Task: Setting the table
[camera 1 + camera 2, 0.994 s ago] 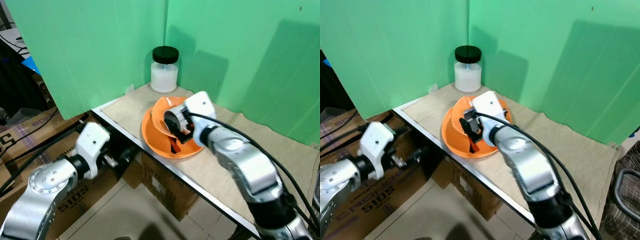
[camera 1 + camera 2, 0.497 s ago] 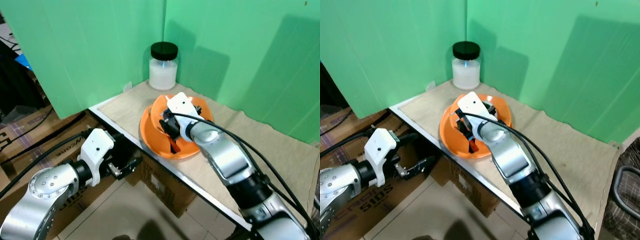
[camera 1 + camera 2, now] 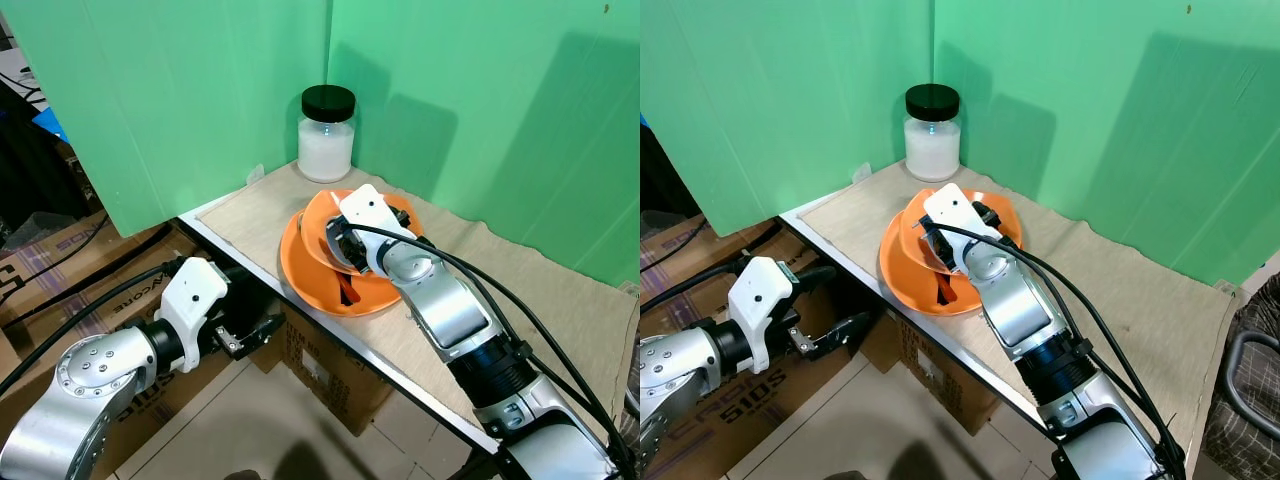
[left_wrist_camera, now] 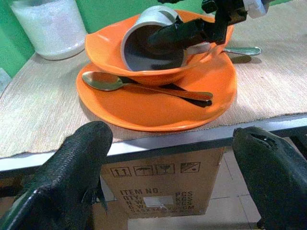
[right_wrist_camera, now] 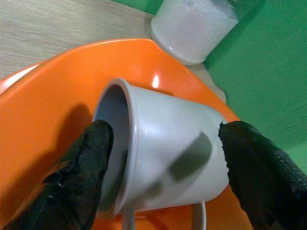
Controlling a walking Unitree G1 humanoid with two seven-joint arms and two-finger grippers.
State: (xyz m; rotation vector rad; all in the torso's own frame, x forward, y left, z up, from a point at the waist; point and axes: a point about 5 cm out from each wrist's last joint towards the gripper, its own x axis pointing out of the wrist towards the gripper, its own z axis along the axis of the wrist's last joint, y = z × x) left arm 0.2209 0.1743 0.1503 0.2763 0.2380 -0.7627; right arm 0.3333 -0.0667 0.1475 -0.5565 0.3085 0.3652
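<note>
Two stacked orange dishes are my landmark: a wide orange plastic plate sits at the front edge of the beige cloth-covered surface, and a smaller orange plastic bowl rests tilted on top of it. Behind the plate, against the green backdrop, stands a clear jar of white powder with a black lid.

Inside the bowl lies a grey ceramic mug on its side, its mouth turned toward the surface's front edge. A brass-coloured metal spoon lies on the plate, partly under the bowl, and a silver utensil lies on the cloth just beyond the plate.

I judge the step in hand to be unstacking: getting the mug out of the bowl so each piece can be laid out. My right end effector is spread wide around the mug, one finger in its mouth and the other past its base; it has not closed on it. Next it should squeeze firmly and lift without dragging the tilted bowl.

My left end effector hangs wide open and empty, out beyond the surface's edge in front of the plate.
</note>
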